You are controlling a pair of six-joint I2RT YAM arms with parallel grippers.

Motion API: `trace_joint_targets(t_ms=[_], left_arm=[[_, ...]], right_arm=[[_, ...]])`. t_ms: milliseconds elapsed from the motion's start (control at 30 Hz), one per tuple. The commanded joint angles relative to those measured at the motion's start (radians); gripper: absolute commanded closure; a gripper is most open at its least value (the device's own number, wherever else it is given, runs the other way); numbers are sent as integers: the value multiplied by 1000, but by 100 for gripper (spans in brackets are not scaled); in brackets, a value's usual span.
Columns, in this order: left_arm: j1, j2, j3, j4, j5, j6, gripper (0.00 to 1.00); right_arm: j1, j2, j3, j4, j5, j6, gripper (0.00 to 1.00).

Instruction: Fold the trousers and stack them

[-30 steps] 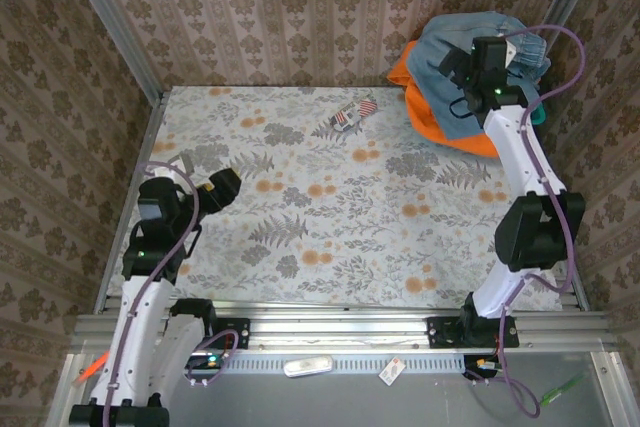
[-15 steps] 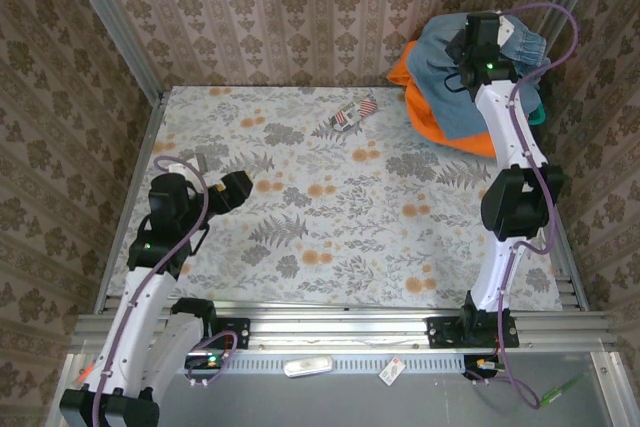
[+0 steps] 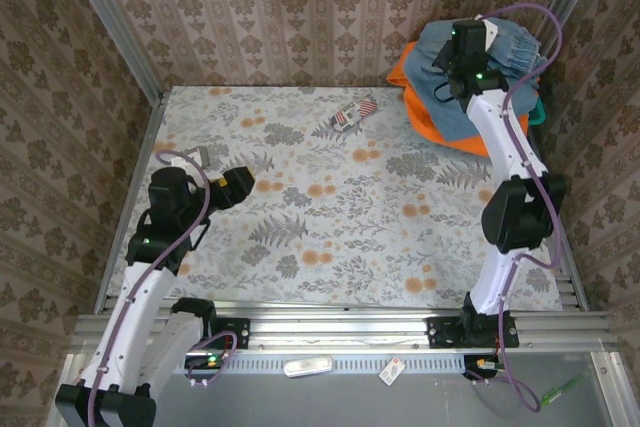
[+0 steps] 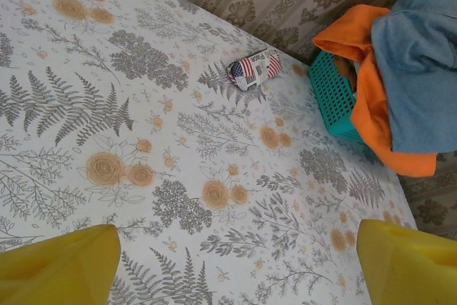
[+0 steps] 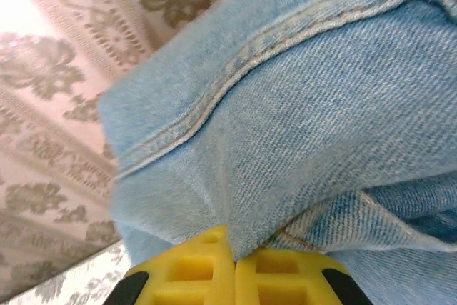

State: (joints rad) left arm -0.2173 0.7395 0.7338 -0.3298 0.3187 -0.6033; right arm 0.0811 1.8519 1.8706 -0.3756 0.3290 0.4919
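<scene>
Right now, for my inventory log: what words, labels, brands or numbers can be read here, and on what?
None reads legibly.
Flag-print packet on the table: small dark print under the flag, too blurred to read.
White tag at the near edge: red mark, too small to read.

at upper right, against the back wall: trousers (image 3: 445,112) atop a second garment (image 3: 421,120), both draped over a basket (image 4: 328,95). left of that heap, near the table's (image 3: 330,232) far edge, a small packet (image 3: 350,115).
</scene>
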Motion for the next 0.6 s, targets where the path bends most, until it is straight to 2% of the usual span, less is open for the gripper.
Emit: trace_joint_targets(t_ms=[0, 167, 267, 367, 467, 500, 533, 567], left_arm=[[-15, -3, 45, 10, 11, 25, 15], [-28, -5, 50, 8, 3, 27, 15], [-37, -9, 53, 12, 3, 25, 16], [-45, -15, 55, 12, 0, 26, 16], [-50, -25, 57, 10, -10, 29, 15], [-51, -30, 60, 7, -19, 31, 14], [-51, -33, 62, 1, -35, 32, 12], [-52, -35, 64, -3, -47, 32, 9]], right_arm=[[85, -166, -89, 129, 52, -98, 100], [183, -332, -249, 202, 115, -163, 100], [281, -451, -351, 225, 143, -198, 100], [443, -606, -458, 232, 160, -205, 100], [672, -692, -556, 228, 159, -181, 100], [754, -696, -576, 218, 137, -156, 86], [810, -684, -581, 186, 93, -126, 54], [843, -664, -569, 138, 77, -95, 37]])
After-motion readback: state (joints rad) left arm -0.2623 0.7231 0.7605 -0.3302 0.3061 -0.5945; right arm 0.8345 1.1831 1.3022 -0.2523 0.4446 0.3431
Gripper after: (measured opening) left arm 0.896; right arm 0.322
